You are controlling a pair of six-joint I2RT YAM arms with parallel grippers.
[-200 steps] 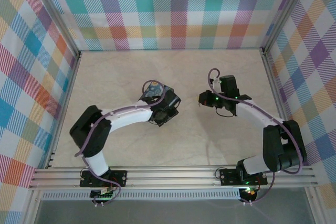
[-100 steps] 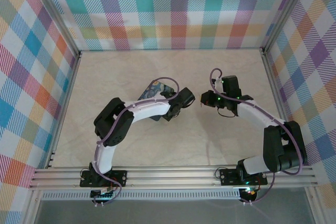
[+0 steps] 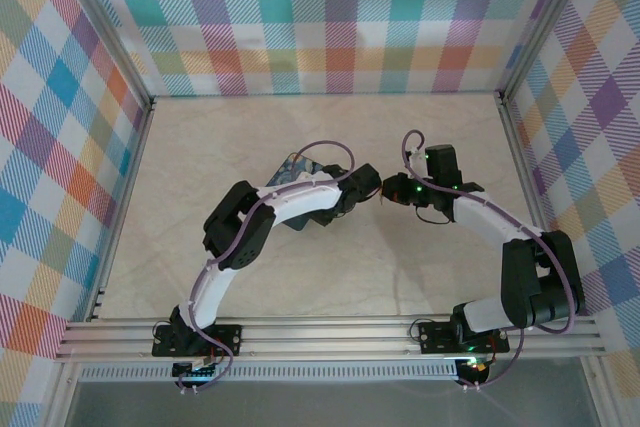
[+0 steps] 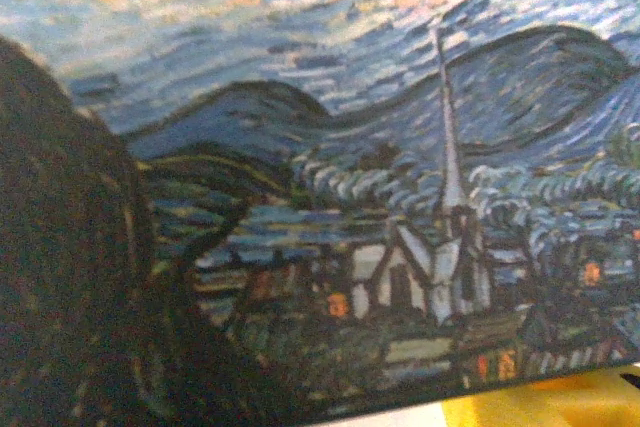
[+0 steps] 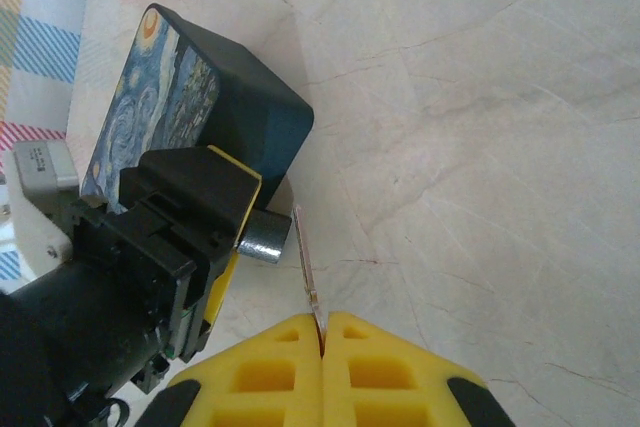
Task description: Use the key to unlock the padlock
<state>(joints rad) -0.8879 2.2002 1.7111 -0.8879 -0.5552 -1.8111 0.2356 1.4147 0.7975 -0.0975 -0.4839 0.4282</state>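
In the right wrist view my right gripper [image 5: 323, 332] is shut on the key [image 5: 305, 252], a thin silvery strip sticking out past its yellow fingertips. The key's tip lies just right of the padlock [image 5: 264, 237], close to its end face, and I cannot tell if they touch. The padlock is a small dark grey metal piece that juts from the jaws of my left gripper [image 5: 225, 222], which is still open. From above, the left gripper [image 3: 370, 189] and right gripper [image 3: 389, 190] meet nose to nose at mid-table.
The blue-and-yellow painted tin [image 3: 288, 168] [image 5: 170, 97] sits partly under the left forearm, just behind the left gripper. Its painted face [image 4: 350, 147] is very close to the left wrist camera. Plaid walls enclose the marble-patterned table [image 3: 300, 267].
The left arm has swung right, bringing its gripper up against the right gripper. The right arm has barely moved.
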